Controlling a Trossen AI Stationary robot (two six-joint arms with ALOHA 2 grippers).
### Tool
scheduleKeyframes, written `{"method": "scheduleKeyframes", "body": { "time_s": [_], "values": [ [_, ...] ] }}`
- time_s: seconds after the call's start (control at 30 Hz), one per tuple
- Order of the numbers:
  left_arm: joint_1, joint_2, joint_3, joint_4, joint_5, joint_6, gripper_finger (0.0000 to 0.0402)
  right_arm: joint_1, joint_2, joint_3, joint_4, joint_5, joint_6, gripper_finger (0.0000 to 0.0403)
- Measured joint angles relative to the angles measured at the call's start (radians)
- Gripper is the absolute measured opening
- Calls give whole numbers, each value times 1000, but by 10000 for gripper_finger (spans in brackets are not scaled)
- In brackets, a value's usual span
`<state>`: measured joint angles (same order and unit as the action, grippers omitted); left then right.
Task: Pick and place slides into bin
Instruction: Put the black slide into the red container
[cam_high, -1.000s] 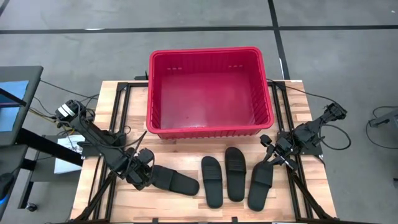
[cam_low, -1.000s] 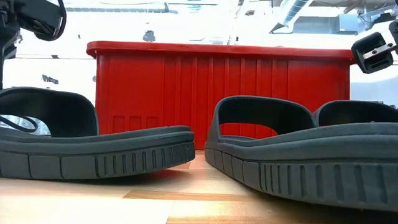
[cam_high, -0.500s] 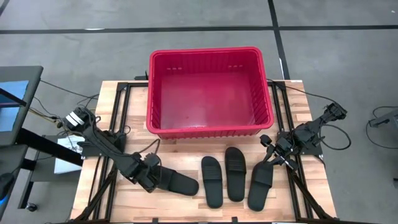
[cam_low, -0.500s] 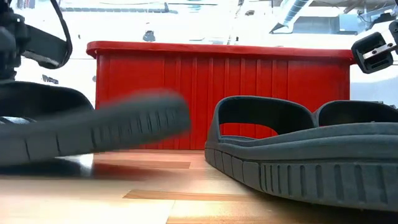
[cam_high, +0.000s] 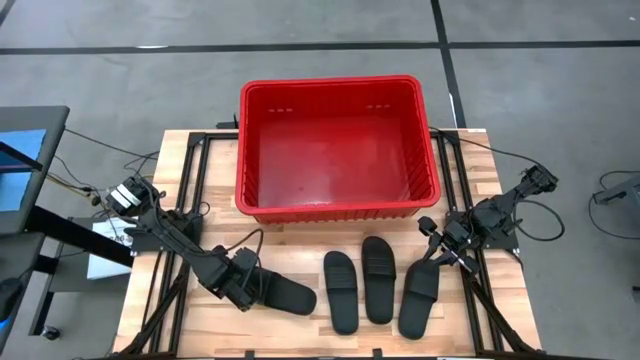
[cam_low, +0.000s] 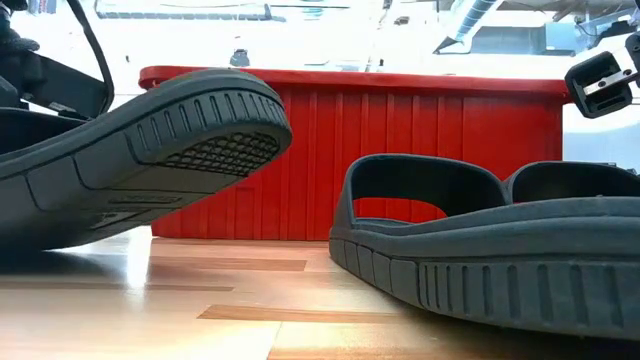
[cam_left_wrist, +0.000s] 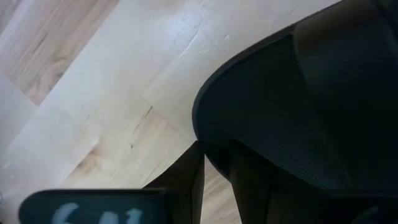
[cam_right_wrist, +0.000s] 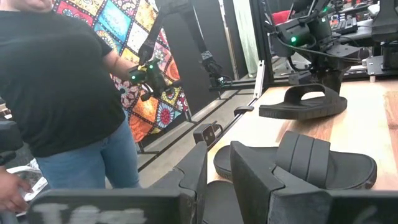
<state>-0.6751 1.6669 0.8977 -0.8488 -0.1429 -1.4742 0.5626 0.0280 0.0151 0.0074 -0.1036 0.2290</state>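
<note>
Here, left end effector (cam_high: 240, 285) gripping tilted slide (cam_high: 278, 293)

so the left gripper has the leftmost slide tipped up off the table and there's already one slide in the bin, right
Not quite. The bin is empty in the high view; all four slides are on the table side. The rest holds: the left gripper has the leftmost slide, whose heel is tipped up in the low view.

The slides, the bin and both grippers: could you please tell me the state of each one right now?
Leftmost slide: gripped at one end, far end tilted up off the table.
Two middle slides: flat on the table, side by side.
Rightmost slide: flat on the table.
Bin: upright, nothing in it.
Left gripper: shut on the leftmost slide.
Right gripper: idle above the rightmost slide's end.
</note>
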Motion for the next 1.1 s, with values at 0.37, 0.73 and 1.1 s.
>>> {"method": "scheduleKeyframes", "body": {
  "time_s": [0.37, 0.73, 1.1],
  "values": [
    [10, 2, -3, 28, -48, 1, 86, 0, 0, 0, 0, 0, 0, 63],
    [11, 5, -4, 56, -131, -3, 145, 0, 0, 0, 0, 0, 0, 63],
    [12, 3, -25, 111, -131, 8, 127, 0, 0, 0, 0, 0, 0, 63]
  ]
}}
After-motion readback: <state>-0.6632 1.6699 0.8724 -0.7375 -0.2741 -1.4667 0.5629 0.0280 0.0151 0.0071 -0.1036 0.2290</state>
